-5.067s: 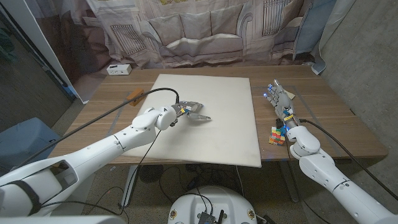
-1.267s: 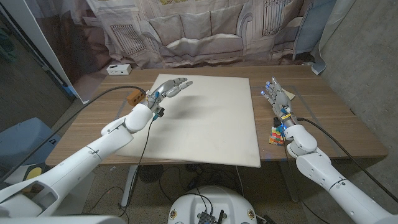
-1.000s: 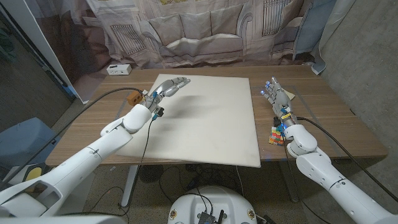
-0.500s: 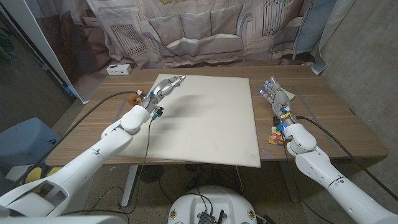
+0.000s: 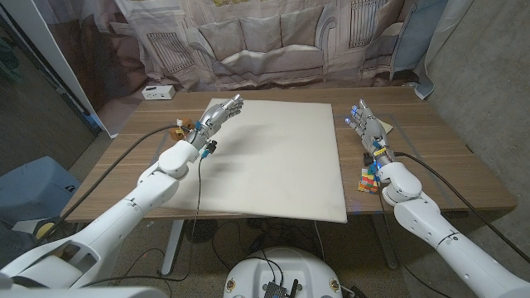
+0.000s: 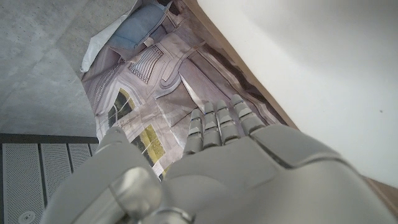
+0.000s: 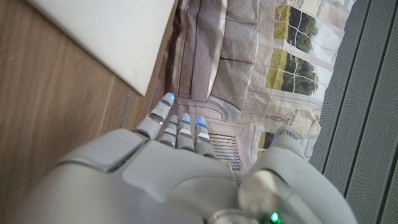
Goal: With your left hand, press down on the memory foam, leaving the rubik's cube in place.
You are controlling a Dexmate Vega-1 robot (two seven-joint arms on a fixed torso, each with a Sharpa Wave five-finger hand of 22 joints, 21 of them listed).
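Foam: the memory foam (image 5: pixel 265 157) lies mid-worktop, no dent I can make out.
Left hand (image 5: pixel 217 114): fingers straight, empty, above the foam's 10 o'clock corner; whether the press is done I cannot tell.
Cube: the rubik's cube (image 5: pixel 368 180) sits at 3 o'clock, untouched beside the empty, straight-fingered right hand (image 5: pixel 367 126).

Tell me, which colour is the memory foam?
Off-white, plain; the memory foam shows best in the head view.

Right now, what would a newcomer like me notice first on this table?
Probably the big white memory foam covering the table's middle, with the left hand open above its far left corner. Next, the colourful rubik's cube on the wood beside the right hand.
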